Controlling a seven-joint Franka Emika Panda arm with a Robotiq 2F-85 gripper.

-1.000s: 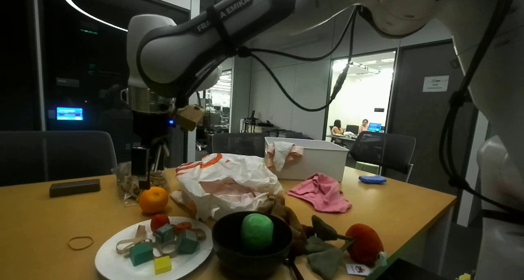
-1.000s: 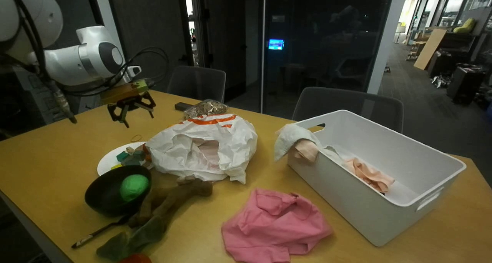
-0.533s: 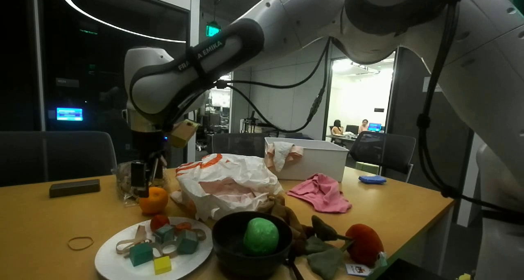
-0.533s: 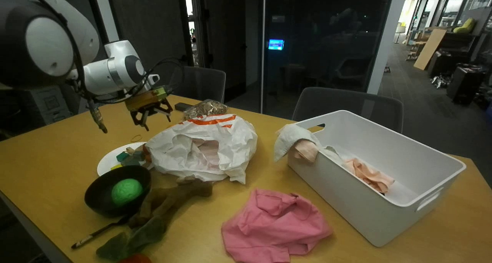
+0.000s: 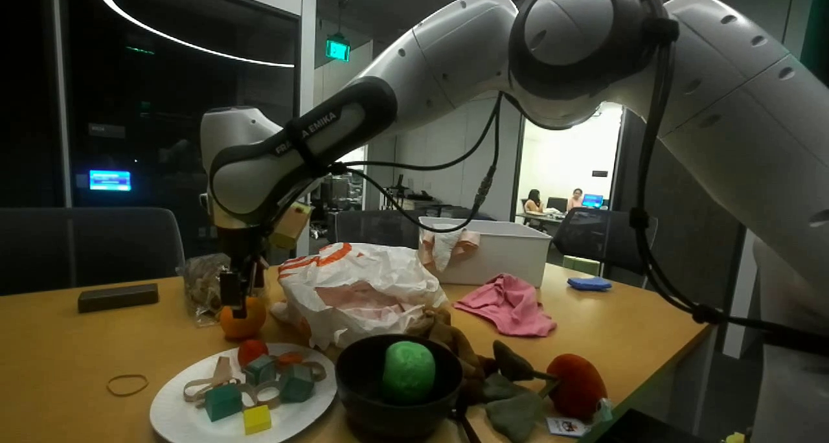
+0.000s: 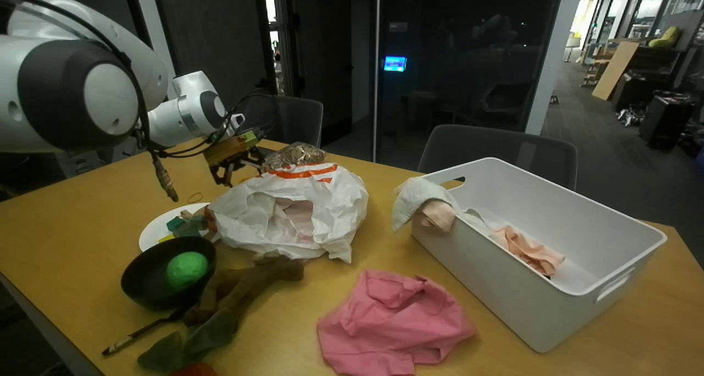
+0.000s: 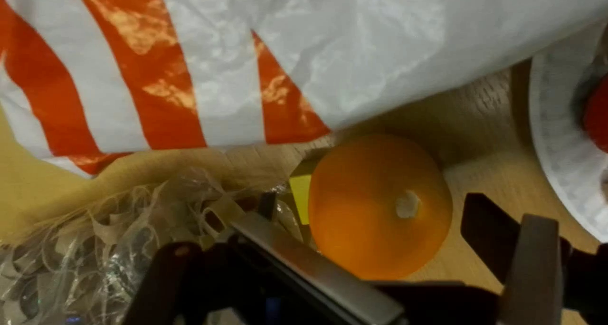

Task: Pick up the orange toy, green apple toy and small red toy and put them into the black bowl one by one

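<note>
Dark chairs (image 6: 498, 151) stand by a wooden table (image 5: 52, 359); a curved light (image 5: 162, 34), perhaps reflected, glows beyond.

The orange toy (image 7: 365, 206) is an even orange with one pale spot, the green apple toy (image 5: 409, 373) bright green, the small red toy (image 5: 252, 351) orange-red, and the black bowl (image 5: 396, 420) a dull, plain black. The plate (image 5: 170, 407) shows white, with teal blocks (image 5: 223, 401) and a yellow block (image 5: 257, 420), while bold orange-red stripes cross the white of the plastic bag (image 7: 380, 44). One cloth (image 6: 390, 321) is solid pink, the bin (image 6: 484, 269) whitish grey, the table (image 5: 65, 359) honey-yellow with wood grain, and the gripper (image 7: 372, 205) black with grey strips.
</note>
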